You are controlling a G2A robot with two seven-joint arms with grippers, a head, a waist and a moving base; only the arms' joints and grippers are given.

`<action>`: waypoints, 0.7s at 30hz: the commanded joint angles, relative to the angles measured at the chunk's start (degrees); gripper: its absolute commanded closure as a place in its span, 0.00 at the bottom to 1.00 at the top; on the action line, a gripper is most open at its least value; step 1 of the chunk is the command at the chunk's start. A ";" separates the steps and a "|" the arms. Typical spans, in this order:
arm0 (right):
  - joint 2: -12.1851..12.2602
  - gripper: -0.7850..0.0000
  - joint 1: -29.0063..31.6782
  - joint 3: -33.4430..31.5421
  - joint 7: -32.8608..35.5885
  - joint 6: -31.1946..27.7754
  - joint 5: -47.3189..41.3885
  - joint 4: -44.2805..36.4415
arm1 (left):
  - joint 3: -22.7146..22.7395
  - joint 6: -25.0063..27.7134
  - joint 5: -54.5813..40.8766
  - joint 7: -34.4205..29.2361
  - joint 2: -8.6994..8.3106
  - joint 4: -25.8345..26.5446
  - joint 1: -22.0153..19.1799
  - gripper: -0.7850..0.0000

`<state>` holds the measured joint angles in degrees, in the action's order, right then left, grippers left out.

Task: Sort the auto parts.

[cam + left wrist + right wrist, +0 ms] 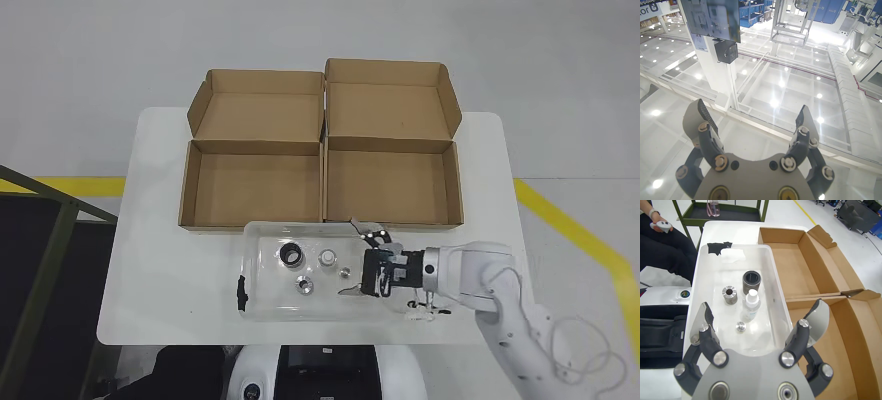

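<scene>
Clear bin (262, 290), right gripper (762, 304) above its end, fingers (707, 313) spread wide

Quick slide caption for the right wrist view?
Open right gripper hovers over clear bin of small parts, beside two empty cardboard boxes.

Pale floor (90, 60), yellow line (575, 230)

We see tan cardboard boxes (255, 190), white table (160, 250). The bin (696, 279) is translucent white with a black tape (716, 248) patch. Parts: dark grey bearing (751, 283), silver cylinder (729, 295) with dark centre hole, clear bottle (751, 308) with white cap (752, 293), shiny silver knob (740, 326). On the right gripper (762, 303): pale grey fingers (821, 311), black ribbed pads (708, 314).
</scene>
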<state>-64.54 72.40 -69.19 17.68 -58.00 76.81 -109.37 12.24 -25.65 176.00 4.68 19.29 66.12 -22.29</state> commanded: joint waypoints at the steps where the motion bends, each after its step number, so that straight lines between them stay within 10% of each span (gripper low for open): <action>1: -0.04 0.00 -0.95 1.48 0.92 0.01 -0.21 0.51 | 0.00 0.00 0.00 0.00 0.00 0.00 0.00 0.00; 21: -0.63 0.00 -7.28 10.12 7.59 2.14 -1.87 5.99 | 0.00 0.00 0.00 0.00 0.00 0.00 0.00 0.00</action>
<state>-65.16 65.31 -59.30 25.10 -55.99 74.90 -103.61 12.24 -25.65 176.00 4.68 19.29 66.12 -22.29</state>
